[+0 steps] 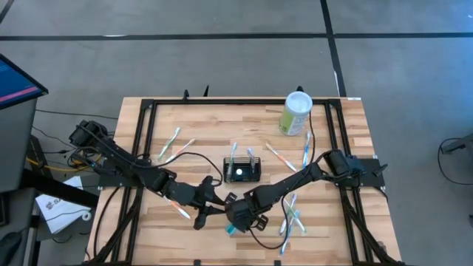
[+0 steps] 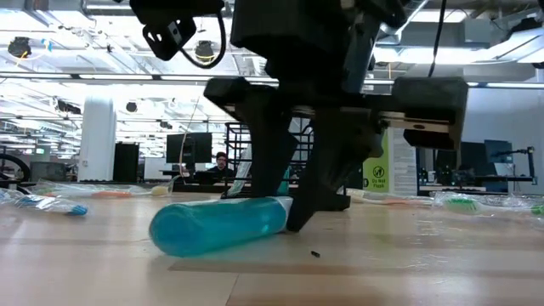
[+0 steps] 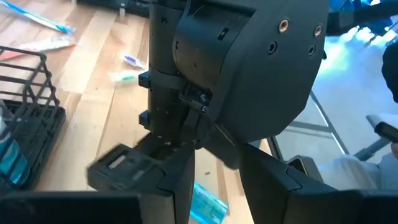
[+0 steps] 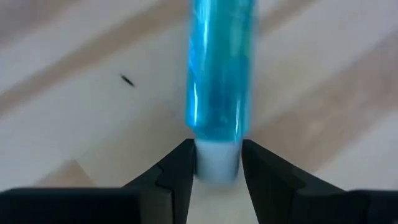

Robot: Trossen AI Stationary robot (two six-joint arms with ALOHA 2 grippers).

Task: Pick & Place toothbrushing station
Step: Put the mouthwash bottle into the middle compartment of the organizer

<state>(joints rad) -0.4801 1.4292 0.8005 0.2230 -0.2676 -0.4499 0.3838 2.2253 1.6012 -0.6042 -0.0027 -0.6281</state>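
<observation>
The toothbrushing station, a black wire-mesh caddy [image 1: 242,170], stands at the table's middle and shows again in the left wrist view [image 3: 34,118]. Near the front edge a blue tube [image 2: 219,226] with a white cap lies flat on the wood. My right gripper [image 1: 238,219] has come down over the tube's cap end and is shut on it. My left gripper [image 1: 202,215] hovers open just to its left, pointing at the right gripper, with nothing between its fingers [image 3: 180,186]. My right gripper pinches the tube's white cap [image 4: 216,160] between its two fingers, one on each side. The fingers [image 2: 308,197] come steeply from above and lie across the tube's end. The tube lies flat on the table, its blue body [image 4: 219,68] stretching away from the fingers.
A pale-green canister [image 1: 297,114] with a white lid stands at the back right. Toothbrushes [image 1: 278,155] lie scattered at the left [image 1: 168,145], right of the caddy and near the front right [image 1: 293,219]. Black frame rails [image 1: 140,140] border the table.
</observation>
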